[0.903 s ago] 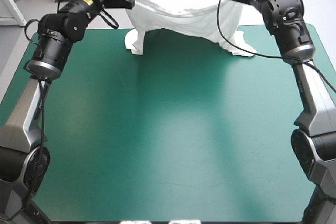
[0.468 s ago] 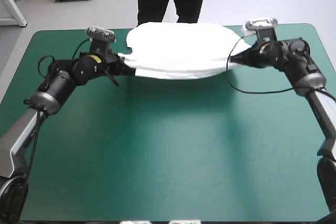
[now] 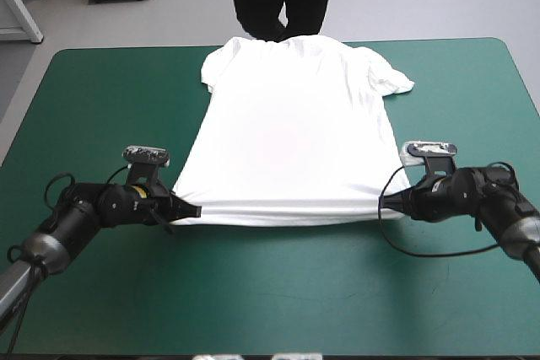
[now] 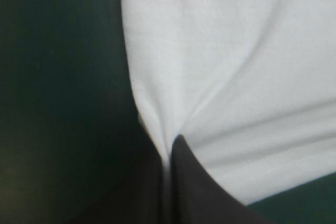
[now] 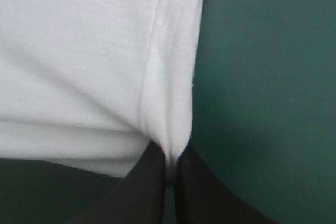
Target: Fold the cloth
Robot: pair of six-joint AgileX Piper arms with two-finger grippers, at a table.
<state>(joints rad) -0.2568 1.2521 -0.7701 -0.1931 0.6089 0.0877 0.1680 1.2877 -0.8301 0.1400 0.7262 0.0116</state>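
The T-shirt stretches from the far edge over the middle of the tabletop, collar toward the far edge and hem held up a little toward the near side. The left pincer is all but closed on the hem's left corner, and the right pincer is all but closed on the right corner, both a little above the cover. From each wrist I can see the black fingers meeting with a pinch of white cloth between them, and creases fan out from the grip. I'd judge the shirt is being laid out before the first fold. To do this well, the pull on the two corners should be even and gentle, so the hem runs straight with no sag. The corners should be set right down before letting go, so nothing drags. A low ridge of doubled cloth runs along the hem and wants flattening. The sleeve on the right sticks out rumpled, and the one on the left looks tucked in, so both need attention. The teal-green cover looks smooth and flat around the shirt, and there is room on every side but the far one.
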